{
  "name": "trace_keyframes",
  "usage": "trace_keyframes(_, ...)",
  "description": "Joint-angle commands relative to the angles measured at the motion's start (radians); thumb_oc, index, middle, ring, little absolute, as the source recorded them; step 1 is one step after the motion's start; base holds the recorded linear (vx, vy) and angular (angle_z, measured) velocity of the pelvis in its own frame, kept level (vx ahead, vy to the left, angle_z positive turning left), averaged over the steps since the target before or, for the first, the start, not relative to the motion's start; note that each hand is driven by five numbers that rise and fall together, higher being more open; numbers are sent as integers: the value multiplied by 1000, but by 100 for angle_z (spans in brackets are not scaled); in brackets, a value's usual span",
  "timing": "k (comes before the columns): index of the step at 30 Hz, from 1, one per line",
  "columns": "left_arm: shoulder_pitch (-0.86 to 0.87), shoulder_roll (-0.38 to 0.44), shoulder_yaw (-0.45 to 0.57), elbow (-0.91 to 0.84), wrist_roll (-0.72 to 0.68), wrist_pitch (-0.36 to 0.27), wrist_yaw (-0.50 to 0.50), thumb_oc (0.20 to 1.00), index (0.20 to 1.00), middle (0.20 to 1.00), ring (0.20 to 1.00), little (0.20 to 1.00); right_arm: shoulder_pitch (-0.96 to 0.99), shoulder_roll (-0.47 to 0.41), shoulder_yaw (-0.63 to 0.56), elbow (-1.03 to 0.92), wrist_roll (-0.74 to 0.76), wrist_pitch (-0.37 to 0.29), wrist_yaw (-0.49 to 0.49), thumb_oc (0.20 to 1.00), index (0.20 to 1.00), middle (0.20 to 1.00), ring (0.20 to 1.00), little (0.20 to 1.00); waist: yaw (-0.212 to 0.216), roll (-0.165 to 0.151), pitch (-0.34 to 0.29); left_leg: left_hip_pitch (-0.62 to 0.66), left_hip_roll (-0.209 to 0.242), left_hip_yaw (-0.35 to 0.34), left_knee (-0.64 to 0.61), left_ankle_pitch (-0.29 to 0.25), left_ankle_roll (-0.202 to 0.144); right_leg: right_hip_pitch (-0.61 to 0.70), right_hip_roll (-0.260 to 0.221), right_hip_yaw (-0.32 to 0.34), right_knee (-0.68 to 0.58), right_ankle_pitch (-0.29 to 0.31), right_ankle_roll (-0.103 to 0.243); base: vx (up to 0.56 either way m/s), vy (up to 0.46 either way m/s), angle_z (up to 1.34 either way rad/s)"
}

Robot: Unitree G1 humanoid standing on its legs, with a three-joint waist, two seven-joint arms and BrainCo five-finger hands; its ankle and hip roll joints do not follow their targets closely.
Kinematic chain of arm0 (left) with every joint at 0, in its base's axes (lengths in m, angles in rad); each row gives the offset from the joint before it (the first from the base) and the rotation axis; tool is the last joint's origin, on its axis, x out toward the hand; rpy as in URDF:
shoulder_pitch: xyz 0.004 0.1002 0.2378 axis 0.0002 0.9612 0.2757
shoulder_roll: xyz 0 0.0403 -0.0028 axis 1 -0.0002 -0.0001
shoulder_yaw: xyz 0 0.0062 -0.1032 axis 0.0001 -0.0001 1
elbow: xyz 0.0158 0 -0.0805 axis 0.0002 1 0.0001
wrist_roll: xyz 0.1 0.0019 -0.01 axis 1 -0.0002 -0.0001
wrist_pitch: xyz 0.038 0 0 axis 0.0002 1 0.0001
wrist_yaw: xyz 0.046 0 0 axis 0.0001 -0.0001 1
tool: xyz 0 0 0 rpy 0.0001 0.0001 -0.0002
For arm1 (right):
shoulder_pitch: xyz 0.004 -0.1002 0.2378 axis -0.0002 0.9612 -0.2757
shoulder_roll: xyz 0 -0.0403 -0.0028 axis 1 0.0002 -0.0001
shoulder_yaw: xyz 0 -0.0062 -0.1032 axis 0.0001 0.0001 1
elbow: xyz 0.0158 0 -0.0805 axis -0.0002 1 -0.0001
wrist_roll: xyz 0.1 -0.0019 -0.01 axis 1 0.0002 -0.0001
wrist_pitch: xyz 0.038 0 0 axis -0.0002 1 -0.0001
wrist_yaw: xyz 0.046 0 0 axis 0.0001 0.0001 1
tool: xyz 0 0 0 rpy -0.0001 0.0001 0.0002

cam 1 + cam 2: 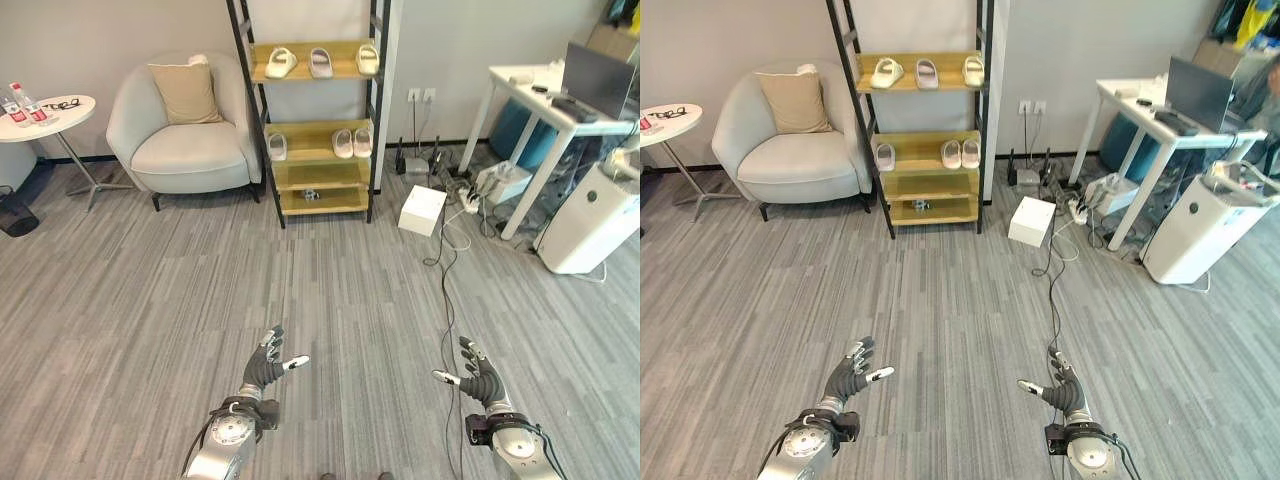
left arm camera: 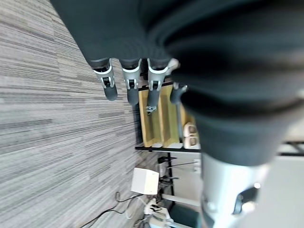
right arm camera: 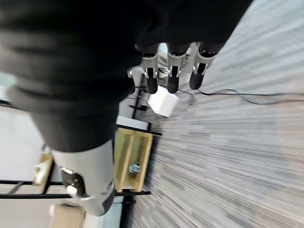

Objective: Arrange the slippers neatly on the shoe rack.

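Observation:
A black-framed shoe rack [image 1: 312, 120] with wooden shelves stands against the far wall. Two cream slippers [image 1: 320, 62] and a grey one between them lie on its top shelf. On the shelf below, a single slipper [image 1: 277, 146] lies at the left and a pair [image 1: 352, 142] at the right. A small dark thing [image 1: 312, 195] rests on a lower shelf. My left hand [image 1: 266, 366] and right hand [image 1: 478, 376] hover high over the floor, far in front of the rack, both open and holding nothing.
A light armchair [image 1: 185, 125] with a beige cushion stands left of the rack, and a round white side table [image 1: 45, 115] beyond it. Right of the rack are a white box [image 1: 422, 210], cables [image 1: 445, 270], a white desk [image 1: 555, 110] and a white appliance [image 1: 590, 220].

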Motion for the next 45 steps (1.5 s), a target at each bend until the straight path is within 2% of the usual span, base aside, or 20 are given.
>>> trace_keyframes(1,-43,-11,11,5,-46,-38,5,1000,1000,1000,1000,1000,-50,9,-10,-19,-7,-39,-12,1000,1000,1000,1000,1000,-5,-51,-4,42,-2,-50,-7,-168,-5,40,-6,-3,2,-168,50,0,0,0)
trace_keyframes(39,-29,-23,6,44,-60,-19,4,1000,1000,1000,1000,1000,-59,19,34,16,48,-28,18,1000,1000,1000,1000,1000,-12,-45,3,60,-1,-56,-7,-180,-7,57,-4,-2,2,-184,45,1,0,0)
trace_keyframes(45,-29,-32,14,57,-65,-21,4,1000,1000,1000,1000,1000,-66,13,47,16,19,-28,18,1000,1000,1000,1000,1000,-12,-48,8,67,-1,-55,-7,-185,-8,64,-5,-5,2,-189,45,29,-1,0)
